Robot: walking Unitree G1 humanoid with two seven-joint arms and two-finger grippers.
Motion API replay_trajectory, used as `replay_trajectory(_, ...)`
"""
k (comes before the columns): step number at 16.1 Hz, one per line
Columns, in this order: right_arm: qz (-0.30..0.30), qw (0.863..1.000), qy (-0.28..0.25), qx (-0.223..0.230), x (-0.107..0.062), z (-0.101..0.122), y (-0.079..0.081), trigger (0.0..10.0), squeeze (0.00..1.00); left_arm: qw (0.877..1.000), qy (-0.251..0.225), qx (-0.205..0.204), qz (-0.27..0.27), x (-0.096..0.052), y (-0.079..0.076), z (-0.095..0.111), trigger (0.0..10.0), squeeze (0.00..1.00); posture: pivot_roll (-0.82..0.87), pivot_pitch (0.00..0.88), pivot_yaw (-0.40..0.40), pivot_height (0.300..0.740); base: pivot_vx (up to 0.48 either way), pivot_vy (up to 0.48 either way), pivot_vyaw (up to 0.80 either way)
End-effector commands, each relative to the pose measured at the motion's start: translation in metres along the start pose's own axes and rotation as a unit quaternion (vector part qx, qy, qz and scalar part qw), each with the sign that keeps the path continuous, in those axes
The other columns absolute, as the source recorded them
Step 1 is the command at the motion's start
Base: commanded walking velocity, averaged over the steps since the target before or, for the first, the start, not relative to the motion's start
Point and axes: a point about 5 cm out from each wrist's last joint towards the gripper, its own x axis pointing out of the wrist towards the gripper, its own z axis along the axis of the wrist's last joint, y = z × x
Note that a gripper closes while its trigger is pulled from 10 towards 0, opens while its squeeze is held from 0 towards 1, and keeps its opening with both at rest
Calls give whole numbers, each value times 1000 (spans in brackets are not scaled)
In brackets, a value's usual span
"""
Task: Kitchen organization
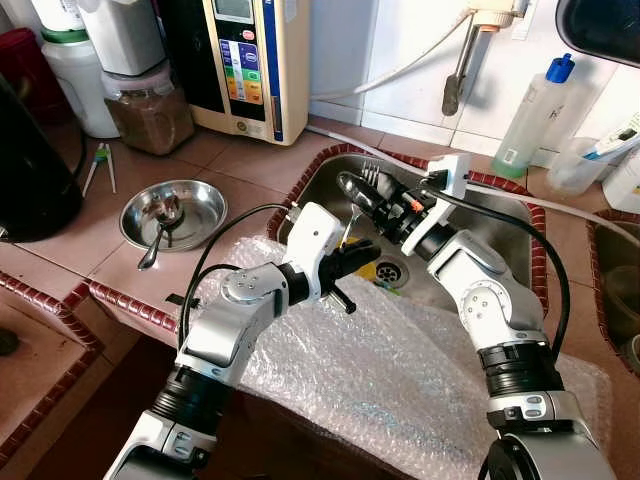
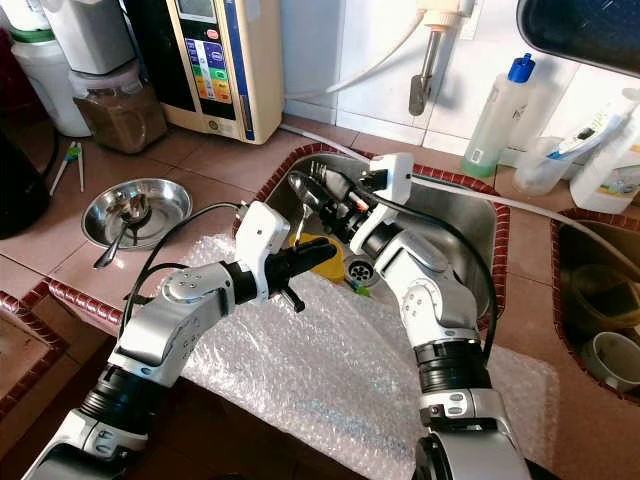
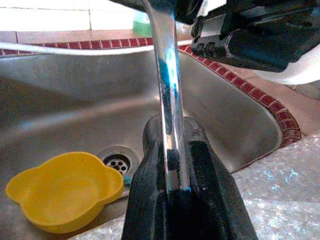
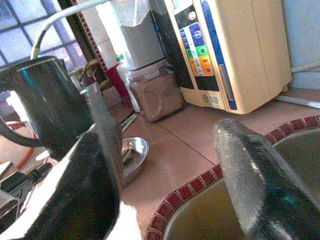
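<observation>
A shiny metal fork (image 3: 167, 75) stands nearly upright over the steel sink (image 1: 480, 215). My left gripper (image 1: 362, 252) is shut on the lower end of its handle. The fork's tined end (image 1: 370, 170) reaches up to my right gripper (image 1: 358, 190), which hovers over the sink's back left corner. The right wrist view shows that gripper (image 4: 165, 130) open, its fingers (image 4: 250, 170) wide apart and the metal lying against one of them. A small yellow bowl (image 3: 65, 190) sits in the sink beside the drain (image 1: 392, 272), just under my left gripper.
Bubble wrap (image 1: 400, 360) covers the counter's front edge and part of the sink. A steel bowl with a spoon (image 1: 172, 212) sits on the left counter. Behind it are a black kettle (image 1: 30, 170), a brown-filled jar (image 1: 150, 115) and a water purifier (image 1: 250, 60). A blue-capped bottle (image 1: 535, 110) stands at back right.
</observation>
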Motion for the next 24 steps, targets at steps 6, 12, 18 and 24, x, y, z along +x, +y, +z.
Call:
replay_trajectory(6, -68, 996, 45, -23, -21, 4, -25, 0, 0, 999, -9, 30, 9, 1, 2, 6, 0, 0, 0, 66, 10, 740, 0, 0, 0)
replay_trajectory(12, -78, 995, 58, -25, -23, 5, -30, 0, 0, 996, -7, 52, 75, -12, 33, 11, 0, 0, 6, 70, 17, 740, 0, 0, 0)
replay_trajectory(18, -79, 995, 58, -24, -21, 2, -29, 0, 0, 993, -15, 54, 107, -13, 43, 14, 10000, 0, 7, 69, 20, 740, 0, 0, 0)
replay_trajectory(24, -113, 989, 82, -44, -23, -7, -37, 0, 0, 992, -21, 39, 114, -15, 47, 14, 10000, 1000, 16, 64, 23, 740, 0, 0, 0)
